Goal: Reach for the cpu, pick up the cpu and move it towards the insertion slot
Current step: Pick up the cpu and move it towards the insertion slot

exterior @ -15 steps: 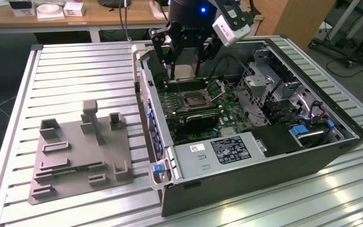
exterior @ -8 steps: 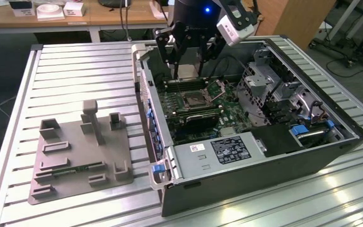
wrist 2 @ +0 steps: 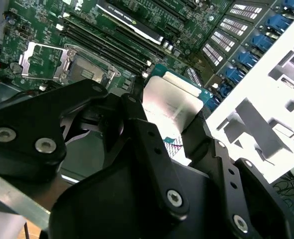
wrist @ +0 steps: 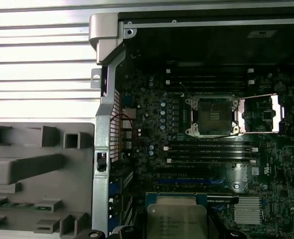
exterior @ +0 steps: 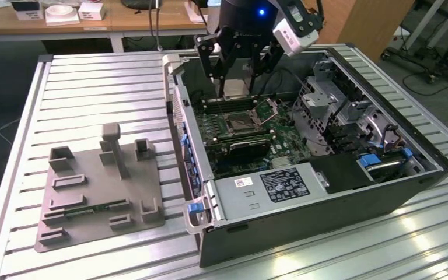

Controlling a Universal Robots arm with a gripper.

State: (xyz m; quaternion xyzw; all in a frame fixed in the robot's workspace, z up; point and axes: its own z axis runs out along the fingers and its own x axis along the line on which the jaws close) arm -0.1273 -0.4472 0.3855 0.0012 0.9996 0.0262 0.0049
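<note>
My gripper (exterior: 234, 81) hangs inside the open computer case, shut on the cpu (exterior: 234, 89), a flat square chip with a pale silver top. In the second wrist view the cpu (wrist 2: 173, 102) sits between the black fingers (wrist 2: 137, 119). The first wrist view has the cpu (wrist: 179, 219) at the picture's edge. The insertion slot (exterior: 237, 123) lies on the green motherboard below the chip, a short way nearer the case's front. Its dark centre (wrist: 210, 115) is bare and its hinged metal frame (wrist: 259, 114) is swung open beside it. The slot (wrist 2: 84, 69) is apart from the chip.
The case (exterior: 317, 216) stands on a slatted metal table (exterior: 91, 87). A grey plastic tray (exterior: 91, 192) with upright posts lies at the exterior view's left, with a green memory stick (exterior: 84, 211) in it. Memory slots (wrist: 212, 149), a power supply (exterior: 282, 184) and drive cages (exterior: 333, 105) surround the slot.
</note>
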